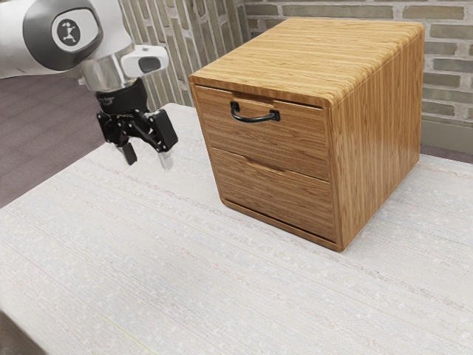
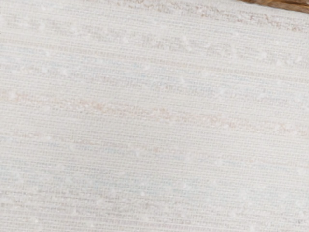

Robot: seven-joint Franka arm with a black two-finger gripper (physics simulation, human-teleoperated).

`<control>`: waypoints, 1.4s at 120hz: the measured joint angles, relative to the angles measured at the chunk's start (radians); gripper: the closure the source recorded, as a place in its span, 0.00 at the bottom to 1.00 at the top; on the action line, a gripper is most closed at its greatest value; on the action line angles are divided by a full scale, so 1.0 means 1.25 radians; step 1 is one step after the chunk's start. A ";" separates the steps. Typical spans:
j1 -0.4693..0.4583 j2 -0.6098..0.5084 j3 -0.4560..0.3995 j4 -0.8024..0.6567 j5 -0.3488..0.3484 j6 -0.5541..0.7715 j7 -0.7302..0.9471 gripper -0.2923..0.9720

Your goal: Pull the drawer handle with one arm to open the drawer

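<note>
A bamboo-wood cabinet point(image 1: 318, 111) stands on the pale table point(image 1: 185, 266) at the exterior view's right. Its upper drawer point(image 1: 266, 137) carries a black handle point(image 1: 254, 115) and sits flush with the front; a lower drawer point(image 1: 273, 194) sits below it. My black gripper point(image 1: 148, 157) hangs above the table to the left of the cabinet, well apart from the handle, fingers pointing down and open with nothing between them. In the wrist view the table surface point(image 2: 145, 125) lies under my hand, with a sliver of the cabinet point(image 2: 280, 4) at one corner.
A brick wall point(image 1: 443, 44) rises behind the cabinet. Wide table surface stretches in front of the cabinet and under the gripper. The table's near left corner point(image 1: 11, 325) drops off to a dark floor.
</note>
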 joint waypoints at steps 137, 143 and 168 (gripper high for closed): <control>-0.029 0.000 -0.159 0.050 -0.005 0.232 1.048 0.31; -0.023 0.010 -0.160 0.050 0.007 0.259 1.069 0.32; 0.014 0.027 -0.157 0.048 0.039 0.336 1.141 0.37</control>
